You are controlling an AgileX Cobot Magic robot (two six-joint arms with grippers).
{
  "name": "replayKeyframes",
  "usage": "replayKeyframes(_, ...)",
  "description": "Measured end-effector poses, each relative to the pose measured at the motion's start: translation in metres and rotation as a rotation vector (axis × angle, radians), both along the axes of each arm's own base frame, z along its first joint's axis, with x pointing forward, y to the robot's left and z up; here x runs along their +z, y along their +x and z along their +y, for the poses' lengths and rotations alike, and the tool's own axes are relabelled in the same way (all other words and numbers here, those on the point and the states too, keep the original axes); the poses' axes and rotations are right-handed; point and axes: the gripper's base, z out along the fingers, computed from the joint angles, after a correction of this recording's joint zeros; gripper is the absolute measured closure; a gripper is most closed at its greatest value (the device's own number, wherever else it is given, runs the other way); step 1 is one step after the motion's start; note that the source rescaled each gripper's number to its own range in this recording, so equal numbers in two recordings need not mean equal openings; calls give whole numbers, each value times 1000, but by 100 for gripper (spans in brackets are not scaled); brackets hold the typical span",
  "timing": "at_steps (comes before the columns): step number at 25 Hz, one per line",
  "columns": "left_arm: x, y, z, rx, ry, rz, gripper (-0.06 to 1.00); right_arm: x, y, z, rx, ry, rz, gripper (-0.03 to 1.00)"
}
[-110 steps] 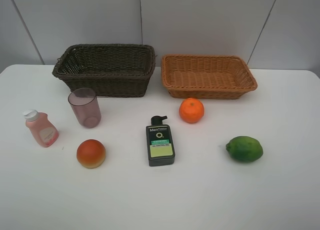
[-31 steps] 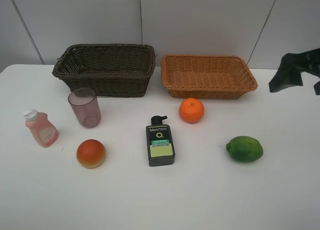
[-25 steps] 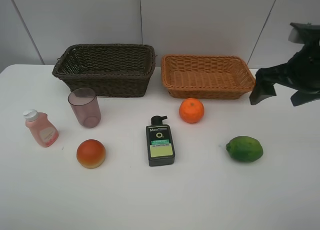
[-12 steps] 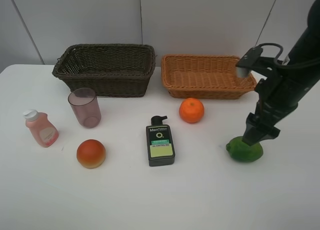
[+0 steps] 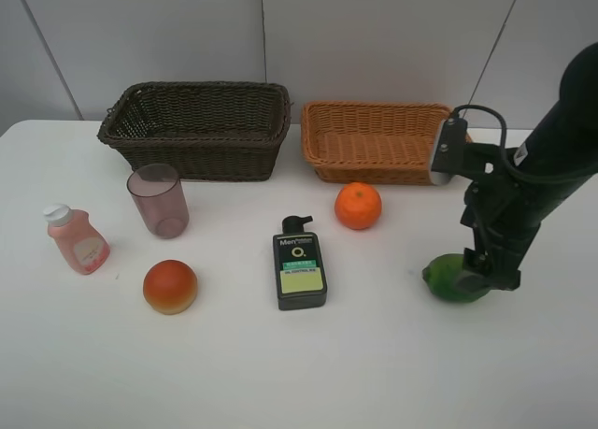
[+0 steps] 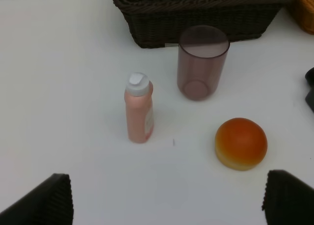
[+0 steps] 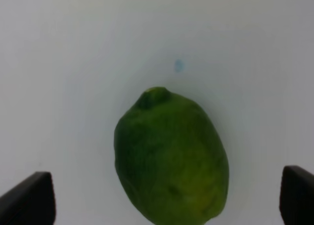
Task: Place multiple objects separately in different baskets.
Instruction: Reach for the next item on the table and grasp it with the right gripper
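A green lime (image 5: 445, 278) lies on the white table at the right, and my right gripper (image 5: 478, 275) is lowered over it, open. In the right wrist view the lime (image 7: 171, 156) sits between the two wide-apart fingertips (image 7: 29, 198). An orange tangerine (image 5: 358, 206), a dark pump bottle (image 5: 299, 265), a red-orange fruit (image 5: 170, 286), a purple cup (image 5: 159, 200) and a pink bottle (image 5: 77, 239) stand loose on the table. Behind them are the dark brown basket (image 5: 196, 153) and the tan basket (image 5: 392, 172). My left gripper (image 6: 167, 190) is open, hovering short of the pink bottle (image 6: 139, 110) and the fruit (image 6: 241, 143).
The white table (image 5: 374, 373) meets a grey panelled wall just behind the baskets. The right arm's cable (image 5: 472, 111) arcs over the tan basket's right corner. The cup (image 6: 201, 63) stands close in front of the dark basket (image 6: 196, 19).
The right arm has come in from the right edge and dropped down toward the lime, its fingers now just above it. None of the objects has moved.
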Motion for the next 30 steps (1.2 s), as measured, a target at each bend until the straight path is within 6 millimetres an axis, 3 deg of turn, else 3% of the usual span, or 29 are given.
replayKeyframes(9,0,0,0,0,0,0,-5,-21,-11,-4,53,-8,-27,0)
replayKeyframes(17,0,0,0,0,0,0,-5,-44,-4,-4,90,-44,-19,0)
replayKeyframes(30,0,0,0,0,0,0,-5,-65,5,-3,118,-59,-21,0)
